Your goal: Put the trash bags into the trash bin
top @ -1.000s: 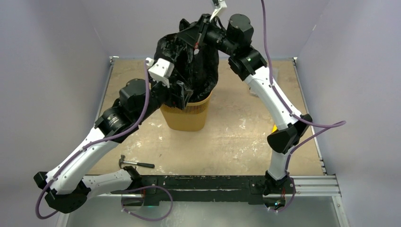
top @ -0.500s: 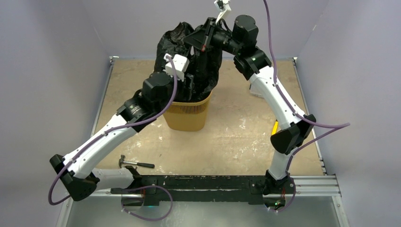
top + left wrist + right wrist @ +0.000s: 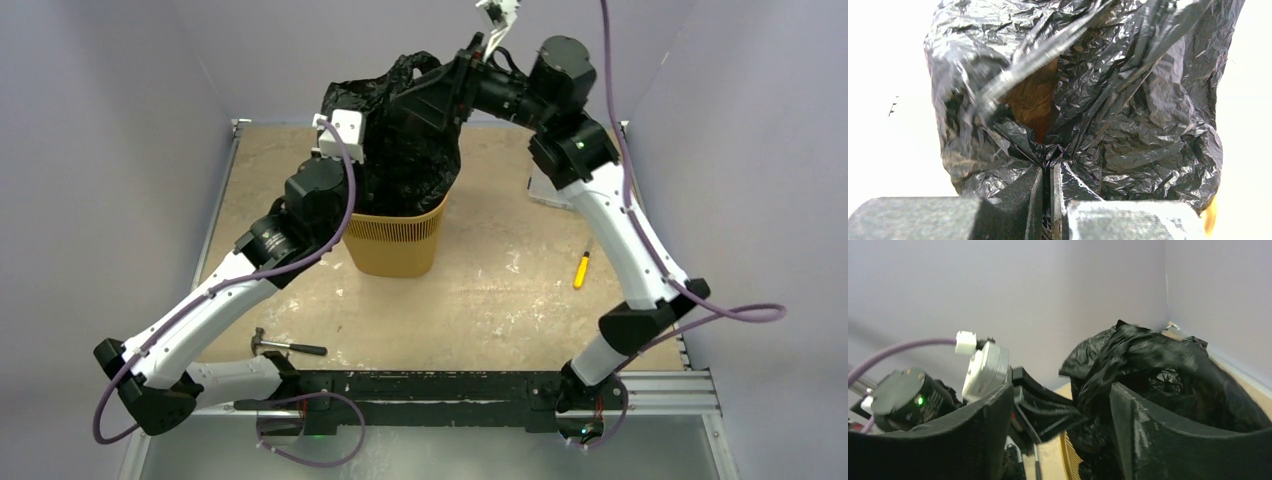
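Note:
The glossy black trash bag bulges high out of the orange-yellow mesh trash bin, only its lower part inside. My left gripper presses into the bag's left side. In the left wrist view it is shut on a pinched fold of the wrinkled film. My right gripper hangs over the bag's top with its jaws wide apart. In the right wrist view it is open, the bag lies against its right finger, and the bin's rim shows below.
A hammer lies near the front left. A yellow-handled screwdriver lies at the right, and a small clear box sits behind it by the right arm. Purple walls close in the board on three sides.
My left gripper has moved in to the bag and shut on its film. My right gripper has let go, opened wide and drawn back up and right. The bag's top still stands high.

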Robot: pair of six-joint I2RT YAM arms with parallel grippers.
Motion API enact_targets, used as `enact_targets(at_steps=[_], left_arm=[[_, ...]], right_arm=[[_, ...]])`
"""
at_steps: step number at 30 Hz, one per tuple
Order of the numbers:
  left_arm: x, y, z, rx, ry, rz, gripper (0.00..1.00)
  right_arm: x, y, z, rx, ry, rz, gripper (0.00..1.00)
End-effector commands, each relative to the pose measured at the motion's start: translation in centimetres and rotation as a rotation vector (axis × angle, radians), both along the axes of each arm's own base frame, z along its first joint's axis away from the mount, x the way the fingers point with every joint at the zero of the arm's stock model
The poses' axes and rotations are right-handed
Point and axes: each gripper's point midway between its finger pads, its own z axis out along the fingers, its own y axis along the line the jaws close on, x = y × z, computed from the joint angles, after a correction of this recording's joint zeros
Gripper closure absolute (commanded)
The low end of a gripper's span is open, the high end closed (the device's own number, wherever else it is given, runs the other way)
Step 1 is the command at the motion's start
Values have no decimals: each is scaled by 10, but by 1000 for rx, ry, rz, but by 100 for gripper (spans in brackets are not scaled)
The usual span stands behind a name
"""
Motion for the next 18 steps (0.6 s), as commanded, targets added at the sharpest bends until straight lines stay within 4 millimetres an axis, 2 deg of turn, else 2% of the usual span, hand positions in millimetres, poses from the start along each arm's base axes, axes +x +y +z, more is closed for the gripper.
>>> enact_targets(at_steps=[1, 5, 8, 11, 13, 18], left_arm=[[-8, 17, 19, -45, -53, 40, 94], [-13, 23, 15, -52, -44, 51, 94], [-14, 24, 12, -58, -40, 53, 94], [-14, 24, 9, -60, -32, 56, 94], [-15, 25, 8, -60, -30, 56, 94], [-18, 29, 9, -70, -32, 65, 95]], right_arm=[[-25, -23, 14, -33, -132, -38, 22], [-30, -46, 12, -37, -164, -150, 19], [-17, -67, -3, -37, -128, -304, 22], [10, -85, -49, -102, -22, -458, 35], [24, -87, -78, -166, 50, -503, 43], [29, -75, -113, -211, 103, -456, 53]])
